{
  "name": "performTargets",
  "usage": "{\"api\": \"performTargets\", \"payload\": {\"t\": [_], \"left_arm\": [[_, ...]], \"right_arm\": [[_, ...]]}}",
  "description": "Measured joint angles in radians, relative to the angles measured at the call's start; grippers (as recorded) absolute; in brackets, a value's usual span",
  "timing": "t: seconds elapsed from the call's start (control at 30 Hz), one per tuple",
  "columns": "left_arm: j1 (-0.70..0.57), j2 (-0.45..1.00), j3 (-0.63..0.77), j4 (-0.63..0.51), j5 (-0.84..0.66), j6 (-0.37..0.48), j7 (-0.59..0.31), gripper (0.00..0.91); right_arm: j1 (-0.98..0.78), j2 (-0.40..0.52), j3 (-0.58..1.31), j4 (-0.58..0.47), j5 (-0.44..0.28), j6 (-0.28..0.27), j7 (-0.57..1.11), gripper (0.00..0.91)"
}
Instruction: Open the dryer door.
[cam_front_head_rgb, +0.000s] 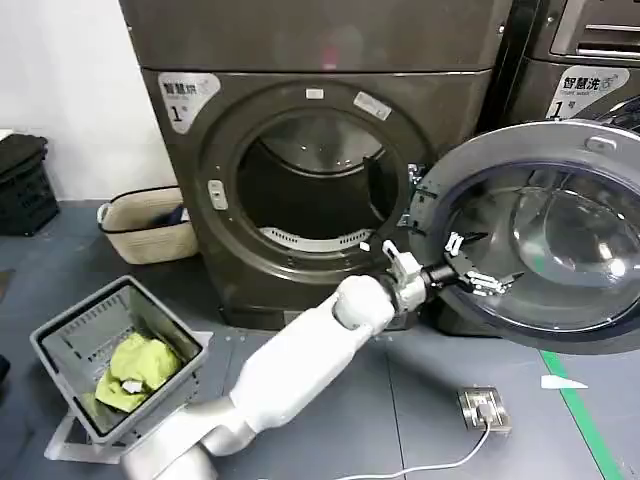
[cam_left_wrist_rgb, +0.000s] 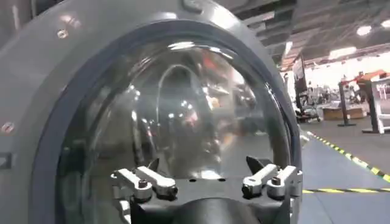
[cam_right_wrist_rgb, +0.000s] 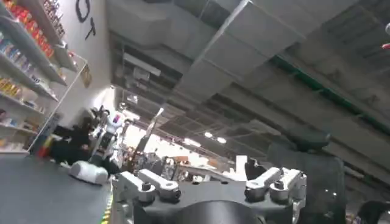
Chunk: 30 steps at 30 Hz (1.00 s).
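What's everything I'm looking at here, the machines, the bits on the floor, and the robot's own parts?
Dryer: one, grey-brown, centre, drum open.
Dryer door: one, grey rim with clear bulging glass, swung open to the right.
Second machine: one, darker, behind the door.
Wicker basket: one, beige, left of the dryer.
Plastic crate: one, grey, on the floor, holding a yellow-green cloth.
Floor socket: one, metal, with white cable.
Left gripper: jaws open, in front of the door's glass.
Right gripper: jaws open, pointing toward the ceiling.

Your dryer door (cam_front_head_rgb: 545, 235) is swung wide open, sitting at the right side of the head view, hinged on the right of the drum opening. You're seeing its inner face: grey ring around a clear bulging glass bowl, standing upright.
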Motion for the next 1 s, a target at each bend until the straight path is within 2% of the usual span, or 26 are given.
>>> {"api": "performTargets", "payload": {"t": [0.27, 0.47, 0.77, 1.0], "left_arm": [[0.114, 0.135, -0.068, -0.211, -0.041, 0.044, -0.016, 0.907], [0.226, 0.259, -0.173, -0.359, -0.041, 0.047, -0.045, 0.907], [0.398, 0.419, -0.406, -0.487, -0.057, 0.059, -0.071, 0.907], [0.553, 0.473, -0.601, -0.537, -0.057, 0.09, -0.128, 0.907]], "right_arm": [[-0.004, 0.0, -0.015, -0.017, 0.0, 0.0, -0.008, 0.907], [-0.001, 0.0, -0.04, -0.021, -0.001, 0.001, -0.018, 0.907], [-0.001, 0.0, -0.084, -0.018, -0.001, -0.005, -0.024, 0.907], [-0.002, 0.0, -0.118, -0.022, 0.001, -0.008, -0.031, 0.907]]}}
